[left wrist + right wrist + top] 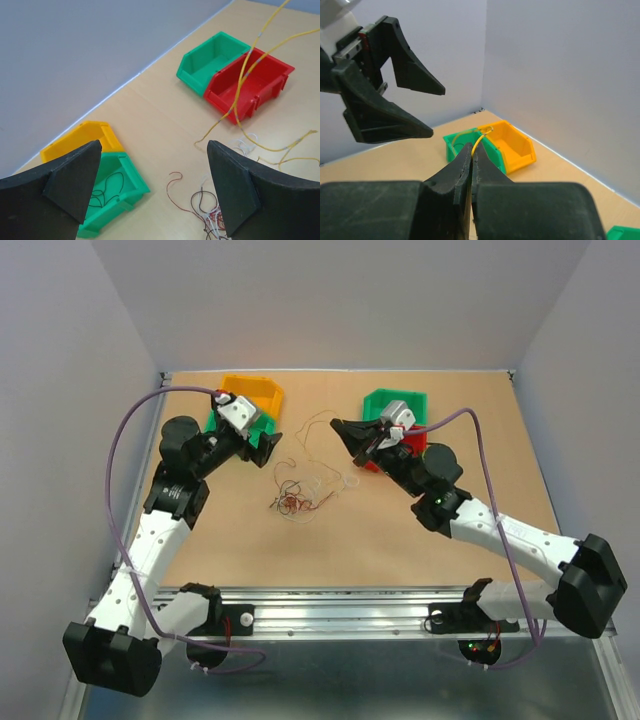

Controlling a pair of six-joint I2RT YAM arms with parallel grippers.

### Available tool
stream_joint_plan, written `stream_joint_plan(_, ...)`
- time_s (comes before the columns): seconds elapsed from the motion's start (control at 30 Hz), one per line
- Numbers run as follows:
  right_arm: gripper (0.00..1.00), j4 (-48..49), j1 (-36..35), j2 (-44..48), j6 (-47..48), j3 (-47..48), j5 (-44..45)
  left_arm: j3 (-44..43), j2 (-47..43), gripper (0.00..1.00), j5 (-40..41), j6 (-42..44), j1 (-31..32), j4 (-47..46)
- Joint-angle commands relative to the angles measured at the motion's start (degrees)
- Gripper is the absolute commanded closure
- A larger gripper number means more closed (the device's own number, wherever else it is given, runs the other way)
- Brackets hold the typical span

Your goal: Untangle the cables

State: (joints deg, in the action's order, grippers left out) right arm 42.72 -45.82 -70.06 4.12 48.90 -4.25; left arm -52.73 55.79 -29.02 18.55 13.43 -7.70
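Note:
The cables [293, 502] lie as a small reddish-brown and pale wad of thin wires on the table's middle; they also show at the bottom of the left wrist view [209, 216]. My right gripper [338, 427] is shut on a thin yellow wire [239, 90] and holds it up above the table, behind and to the right of the wad. In the right wrist view the wire [479, 140] comes out from between the closed jaws of that gripper [472, 149]. My left gripper [268, 445] is open and empty, above and to the left of the wad, also seen from its wrist [154, 150].
A yellow bin [255, 392] and a green bin [117, 192] holding a thin black wire [107, 187] stand at the back left. A green bin [210, 60] and a red bin [255, 82] stand at the back right. Purple arm cables [125, 430] loop at the sides.

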Motion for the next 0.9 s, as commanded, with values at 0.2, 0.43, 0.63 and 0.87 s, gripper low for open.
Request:
stream_joint_plan(0.2,0.99,1.49,-0.23,-1.48,-0.34,5.41,-1.81,-1.84,2.73,0.01,-17.02,1.49,1.16,2.26)
stream_joint_plan(0.43,1.0,3.07,-0.14,-2.71,-0.08,5.5,-5.15,-1.59,8.37,0.04,-20.29,-7.63,1.6,-9.67)
stream_joint_plan(0.63,0.99,4.57,-0.23,-2.97,-0.16,4.71,-7.53,-4.31,12.5,0.05,-19.32,-11.25,3.79,-12.6)
stream_joint_plan(0.87,1.0,5.88,-0.23,-2.97,-0.25,4.01,-6.91,-4.57,14.79,0.2,-16.96,-10.46,7.13,-11.72)
